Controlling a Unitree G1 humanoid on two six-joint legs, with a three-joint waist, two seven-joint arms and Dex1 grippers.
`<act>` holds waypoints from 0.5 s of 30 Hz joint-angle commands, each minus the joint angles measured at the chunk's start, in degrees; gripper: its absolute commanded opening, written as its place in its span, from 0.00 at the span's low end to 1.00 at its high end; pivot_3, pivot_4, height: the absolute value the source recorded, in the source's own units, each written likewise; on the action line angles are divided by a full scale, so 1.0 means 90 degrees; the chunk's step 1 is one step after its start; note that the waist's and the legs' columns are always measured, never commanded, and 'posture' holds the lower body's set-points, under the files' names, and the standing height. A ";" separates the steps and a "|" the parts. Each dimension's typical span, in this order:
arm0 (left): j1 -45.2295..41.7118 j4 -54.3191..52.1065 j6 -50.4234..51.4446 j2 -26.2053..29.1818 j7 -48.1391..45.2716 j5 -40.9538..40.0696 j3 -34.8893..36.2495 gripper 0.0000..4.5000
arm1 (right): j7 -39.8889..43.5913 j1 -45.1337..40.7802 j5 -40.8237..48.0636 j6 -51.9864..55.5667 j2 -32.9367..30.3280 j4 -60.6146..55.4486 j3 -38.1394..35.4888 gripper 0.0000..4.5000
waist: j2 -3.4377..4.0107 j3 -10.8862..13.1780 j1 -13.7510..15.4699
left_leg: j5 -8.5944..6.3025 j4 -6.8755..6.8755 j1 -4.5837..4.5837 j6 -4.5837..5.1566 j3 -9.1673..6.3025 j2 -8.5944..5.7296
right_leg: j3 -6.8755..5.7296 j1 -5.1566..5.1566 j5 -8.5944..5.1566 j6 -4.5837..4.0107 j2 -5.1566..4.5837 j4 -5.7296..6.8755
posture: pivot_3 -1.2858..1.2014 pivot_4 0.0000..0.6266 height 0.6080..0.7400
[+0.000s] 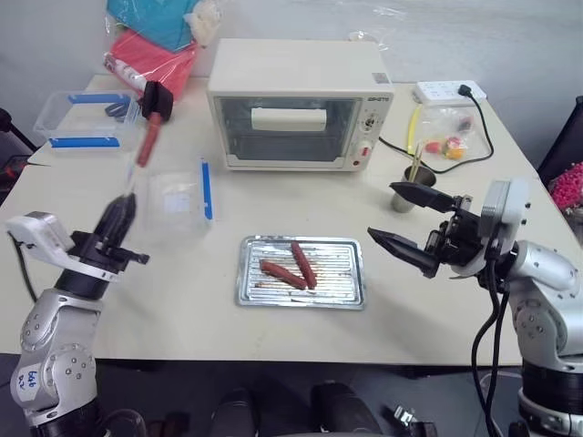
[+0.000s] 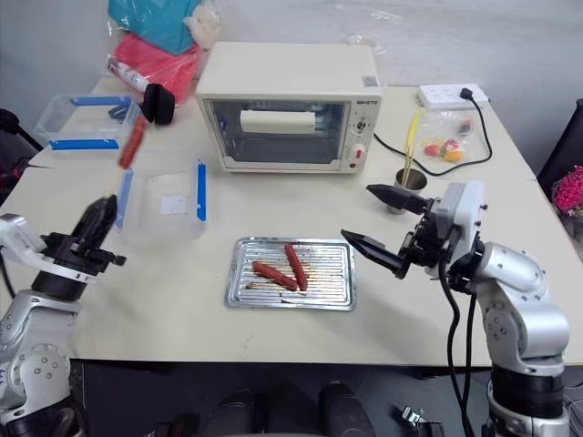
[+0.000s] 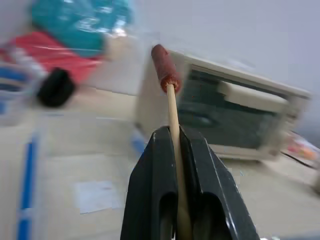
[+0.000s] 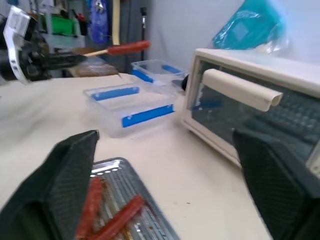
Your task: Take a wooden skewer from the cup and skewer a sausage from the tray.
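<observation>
My left gripper (image 1: 119,211) is raised over the table's left side, shut on a wooden skewer (image 3: 173,112). A reddish-brown sausage (image 1: 149,138) is stuck on the skewer's far tip. The silver tray (image 1: 343,294) lies in the middle front with two sausages (image 1: 282,274) on its ribbed bottom. To the right of the tray, my right gripper (image 1: 403,219) hovers above the table, open and empty. Just behind it stands the grey cup (image 2: 412,178), partly covered by one finger, with pale sticks rising from it.
A cream toaster oven (image 1: 296,105) stands behind the tray. Clear plastic boxes with blue clips (image 1: 178,196) sit to the left, another (image 1: 86,116) at the far left. A power strip (image 1: 451,91), its cable and a plastic bag (image 1: 446,141) lie at the back right.
</observation>
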 commanded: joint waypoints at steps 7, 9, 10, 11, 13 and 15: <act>-0.0869 0.0493 0.0840 -0.0094 0.1642 0.0411 -0.0620 0.00 | -0.0244 -0.0185 0.0142 -0.0668 0.0151 -0.0114 0.0284 0.99 | -0.0004 -0.0001 -0.0005 | 0.0003 0.0000 0.0003 -0.0005 0.0003 0.0001 | -0.0001 -0.0003 0.0000 0.0000 0.0004 0.0005 | 0.52 0.24 1.00; -0.1067 0.0837 0.0866 -0.0092 0.1741 0.0489 -0.0665 0.00 | -0.0271 -0.0226 0.0170 -0.0643 0.0121 -0.0118 0.0313 0.99 | -0.0005 -0.0001 -0.0012 | 0.0003 0.0000 0.0004 -0.0006 0.0004 0.0002 | -0.0001 -0.0005 0.0000 0.0000 0.0006 0.0007 | 0.52 0.24 1.00; -0.1157 0.0995 0.0957 -0.0047 0.1722 0.0501 -0.0737 0.00 | -0.0294 -0.0243 0.0198 -0.0616 0.0115 -0.0137 0.0328 0.99 | -0.0005 -0.0001 -0.0012 | 0.0004 0.0000 0.0004 -0.0007 0.0004 0.0004 | -0.0001 -0.0005 0.0000 0.0000 0.0007 0.0007 | 0.52 0.24 1.00; -0.1225 0.1102 0.0960 -0.0005 0.1701 0.0566 -0.0804 0.00 | -0.0314 -0.0252 0.0212 -0.0605 0.0109 -0.0155 0.0344 0.99 | -0.0005 -0.0001 -0.0015 | 0.0004 -0.0001 0.0004 -0.0008 0.0006 0.0004 | 0.0000 -0.0007 0.0000 -0.0001 0.0008 0.0008 | 0.52 0.24 1.00; -0.1406 0.1242 0.0889 0.0016 0.1624 0.0615 -0.0888 0.00 | -0.0352 -0.0256 0.0242 -0.0593 0.0108 -0.0195 0.0370 0.99 | -0.0005 -0.0001 -0.0011 | 0.0006 -0.0001 0.0004 -0.0010 0.0009 0.0004 | 0.0000 -0.0008 0.0000 -0.0001 0.0008 0.0008 | 0.52 0.24 1.00; -0.1545 0.1341 0.0719 0.0026 0.1393 0.0604 -0.0950 0.00 | -0.0376 -0.0228 0.0260 -0.0592 0.0108 -0.0228 0.0392 0.99 | -0.0005 -0.0001 -0.0006 | 0.0006 -0.0001 0.0004 -0.0011 0.0011 0.0004 | 0.0000 -0.0009 0.0000 -0.0001 0.0008 0.0008 | 0.52 0.24 1.00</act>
